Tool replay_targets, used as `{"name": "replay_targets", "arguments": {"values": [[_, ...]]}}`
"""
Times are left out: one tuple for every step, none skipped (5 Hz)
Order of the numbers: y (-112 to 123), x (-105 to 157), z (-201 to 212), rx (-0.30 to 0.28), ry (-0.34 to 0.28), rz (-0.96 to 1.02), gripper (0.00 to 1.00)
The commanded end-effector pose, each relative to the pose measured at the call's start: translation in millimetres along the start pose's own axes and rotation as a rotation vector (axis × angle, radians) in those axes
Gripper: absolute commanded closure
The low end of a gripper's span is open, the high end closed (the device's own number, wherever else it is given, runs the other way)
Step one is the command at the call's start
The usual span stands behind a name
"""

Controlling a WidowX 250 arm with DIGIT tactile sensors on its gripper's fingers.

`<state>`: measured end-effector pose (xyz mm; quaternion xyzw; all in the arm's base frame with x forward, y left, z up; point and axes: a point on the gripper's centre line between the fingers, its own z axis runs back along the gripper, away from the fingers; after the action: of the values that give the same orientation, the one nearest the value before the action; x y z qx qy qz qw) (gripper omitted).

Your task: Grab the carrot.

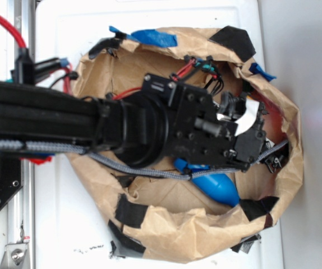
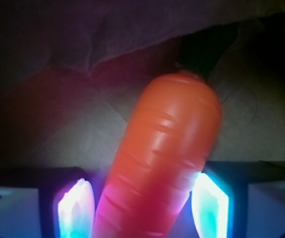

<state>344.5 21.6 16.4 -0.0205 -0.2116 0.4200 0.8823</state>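
A white table [image 1: 65,224] holds a crumpled brown paper bag [image 1: 194,241]; the gripper [image 1: 249,131] reaches inside, above a blue capsule [image 1: 220,188]. In the wrist view, the carrot [image 2: 167,153] lies between spread fingers [image 2: 209,206], right one touching, left apart.

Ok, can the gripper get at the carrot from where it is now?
Probably yes. In the wrist view the carrot lies between the two fingers of the gripper, with nothing in between; whether they touch it is unclear.
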Motion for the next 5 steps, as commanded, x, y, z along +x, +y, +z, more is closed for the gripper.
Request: {"name": "replay_targets", "arguments": {"values": [[3, 6, 5, -0.065, 0.006, -0.03, 1.0], [4, 5, 7, -0.073, 0.011, -0.033, 1.0], [6, 5, 13, -0.069, 0.041, -0.033, 1.0], [9, 1, 45, -0.022, 0.084, -0.086, 1.0], [15, 2, 86, -0.009, 0.183, -0.146, 1.0]]}}
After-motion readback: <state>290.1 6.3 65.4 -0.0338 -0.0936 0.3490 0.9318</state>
